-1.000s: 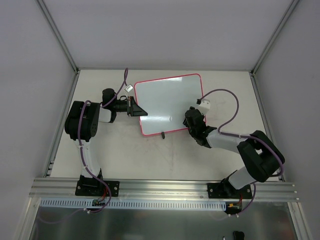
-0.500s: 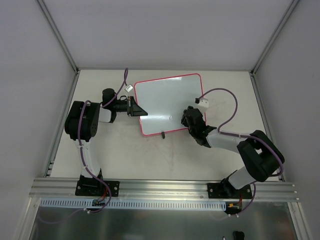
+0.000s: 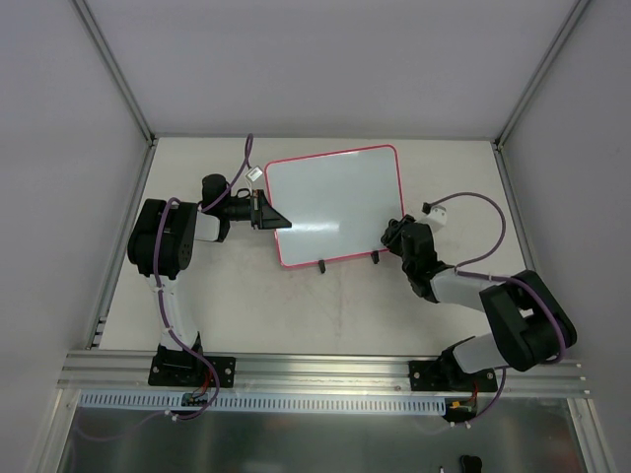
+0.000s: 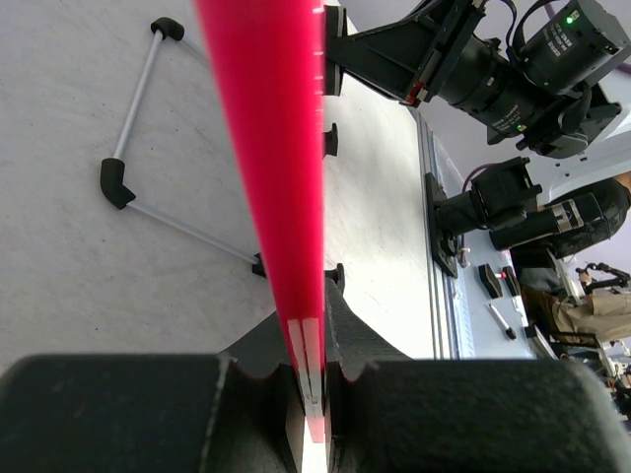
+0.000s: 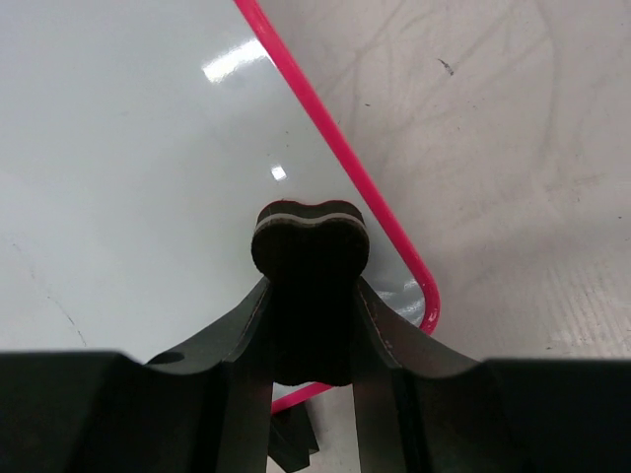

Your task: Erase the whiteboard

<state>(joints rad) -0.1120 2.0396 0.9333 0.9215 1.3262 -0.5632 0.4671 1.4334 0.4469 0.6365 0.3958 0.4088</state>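
**ITEM: whiteboard, held at left end, flat on table**

**Surroundings.** Off-white matte table top (image 3: 325, 315), scuffed w/ thin grey scratches. Grey enclosure walls (image 3: 59, 148) on three sides. Silver aluminium rail (image 3: 325, 370) along near edge, carrying both arm bases. Purple cables (image 3: 463, 202) loop above each arm. R arm's black motor housing (image 4: 473, 64) shows in L wrist view, beyond the board, w/ a green light on it. Nothing lies on the board face except the R tool.

**Writing / labels.** Only a faint grey stroke (image 5: 54, 301) on the board, too faint to read.

**Task item.** Glossy white rectangular whiteboard (image 3: 335, 197) w/ thin pink-red rounded frame, centre-far part of the table, slightly rotated. Two small black feet (image 3: 322, 265) on its near long edge. In L wrist view, thin metal leg rods w/ black end caps (image 4: 116, 183) rest on the table beside the frame.

**L gripper** (image 3: 279, 221): fingers (image 4: 345, 335) closed tight on the board's left frame edge, red rim pinched between the pads.

**R gripper** (image 3: 391, 235): closed on a small dark bone-shaped eraser (image 5: 311, 241) w/ a thin pale layer. Eraser sits over the white face just inside the pink frame, at the near right corner. Contact w/ the surface: cannot tell.
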